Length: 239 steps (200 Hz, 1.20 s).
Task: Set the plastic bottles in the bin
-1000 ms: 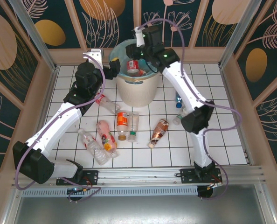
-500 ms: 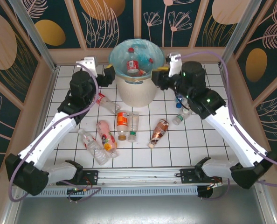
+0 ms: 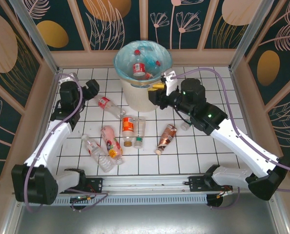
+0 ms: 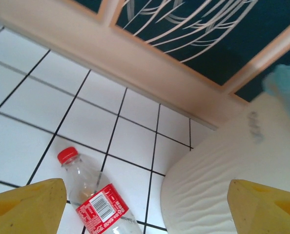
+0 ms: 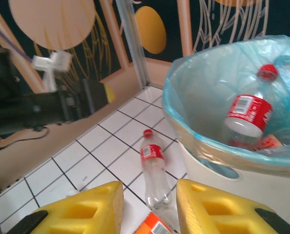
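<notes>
The bin [image 3: 135, 95], cream with a blue-green liner, stands at the back centre and holds a few plastic bottles [image 3: 139, 68]. Several more lie on the tiles in front, among them a red-labelled one [image 3: 108, 105], an orange one [image 3: 128, 126] and a pink one [image 3: 111, 140]. My left gripper [image 3: 93, 87] hovers left of the bin, open wide over the red-capped bottle [image 4: 93, 200], beside the bin wall [image 4: 223, 185]. My right gripper [image 3: 154, 95] hangs at the bin's front right, open a little, nothing between its fingers [image 5: 86, 209]. It faces the red-labelled bottle [image 5: 152, 165] and the liner rim [image 5: 198, 139].
A brown-labelled bottle [image 3: 167, 136] and a clear one [image 3: 97, 153] lie nearer the front. A wooden wall [image 4: 135, 63] runs close behind the bin. The left arm [image 5: 47, 109] shows across the right wrist view. Open tiles lie at the right.
My right arm swung from over the bin to its front right. My left arm drew back leftward, away from the bin. The bottles on the floor stayed put.
</notes>
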Available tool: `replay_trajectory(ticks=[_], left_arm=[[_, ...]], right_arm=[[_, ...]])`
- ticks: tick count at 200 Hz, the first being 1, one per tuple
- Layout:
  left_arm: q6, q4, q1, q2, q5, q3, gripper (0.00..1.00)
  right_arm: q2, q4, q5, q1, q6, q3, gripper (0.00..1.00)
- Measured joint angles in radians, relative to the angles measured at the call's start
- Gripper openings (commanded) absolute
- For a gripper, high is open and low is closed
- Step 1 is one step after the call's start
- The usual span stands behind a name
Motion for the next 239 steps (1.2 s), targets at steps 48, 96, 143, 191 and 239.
replay_trajectory(ticks=[48, 96, 143, 191, 239], left_arm=[[-0.093, 0.073, 0.095, 0.159, 0.083, -0.01, 0.85], [-0.16, 0.117, 0.147, 0.351, 0.136, 0.027, 0.82], [-0.186, 0.128, 0.184, 0.535, 0.175, 0.119, 0.8], [-0.191, 0.131, 0.184, 0.667, 0.213, 0.179, 0.8], [-0.217, 0.133, 0.184, 0.756, 0.248, 0.235, 0.79]], right_arm=[[0.04, 0.112, -0.08, 0.096, 0.012, -0.046, 0.34], [0.21, 0.167, -0.118, 0.246, 0.038, -0.049, 0.35], [0.374, 0.153, -0.106, 0.378, 0.021, 0.01, 0.35], [0.47, 0.1, -0.071, 0.465, -0.045, 0.08, 0.36], [0.552, 0.056, -0.019, 0.51, -0.084, 0.133, 0.36]])
